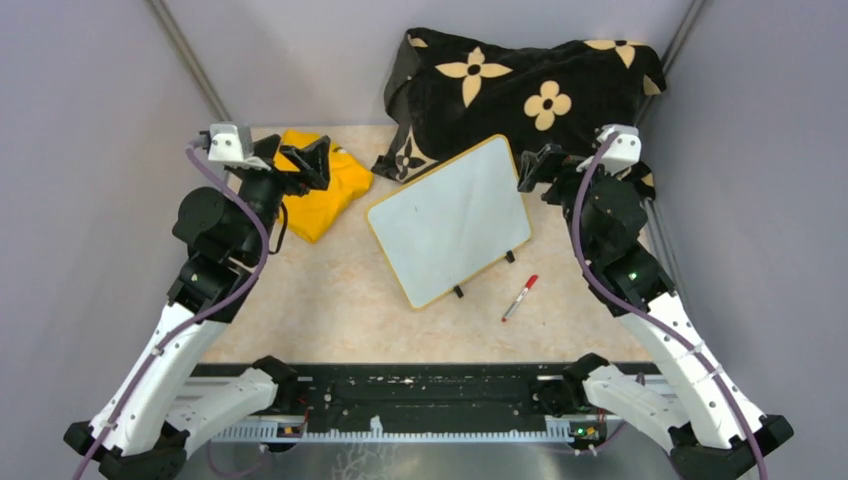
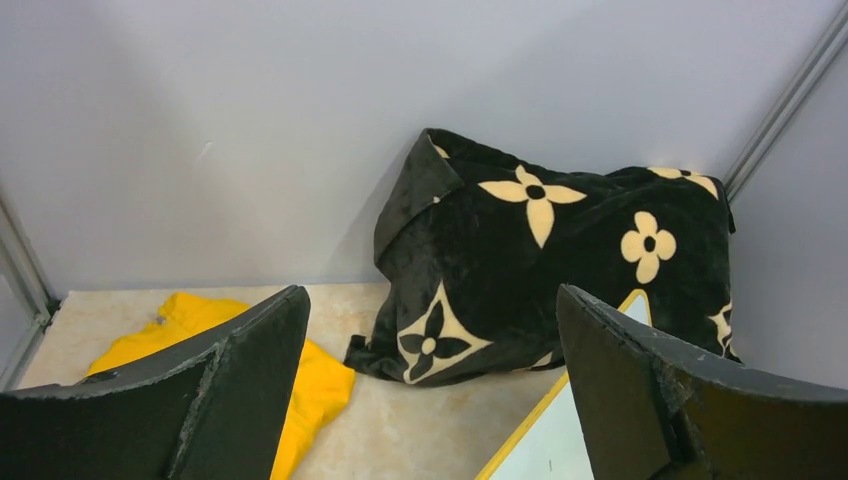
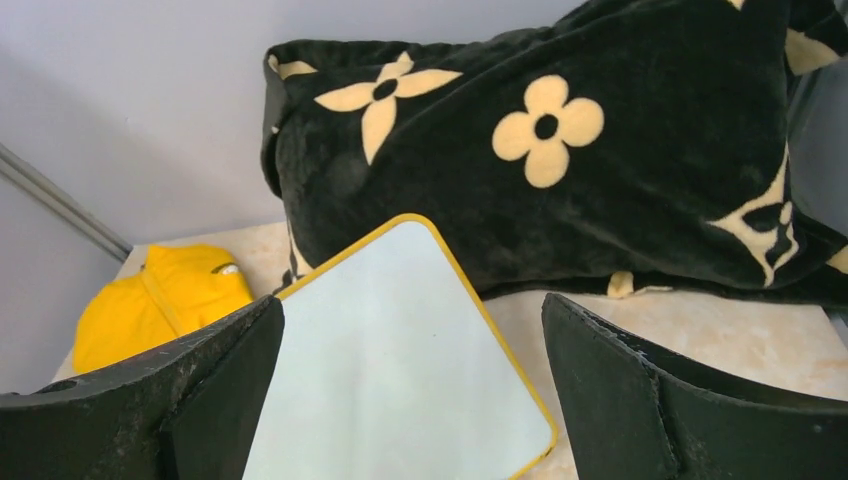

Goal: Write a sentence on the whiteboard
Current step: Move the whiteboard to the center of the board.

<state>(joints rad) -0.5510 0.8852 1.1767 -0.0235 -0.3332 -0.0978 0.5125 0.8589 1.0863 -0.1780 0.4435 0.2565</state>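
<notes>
The left arm (image 1: 172,342) and right arm (image 1: 682,338) are white below, black above, with purple cables (image 1: 265,245) and scuffed black jaws.

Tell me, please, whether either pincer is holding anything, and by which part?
Nothing is held: the left pincer and right pincer are both open and empty; the red marker lies on the table.

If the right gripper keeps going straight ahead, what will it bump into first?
Probably the whiteboard: its far corner lies low between the open fingers of the right gripper. If it passes above that, the black flowered blanket comes next. Depth is hard to judge.
</notes>
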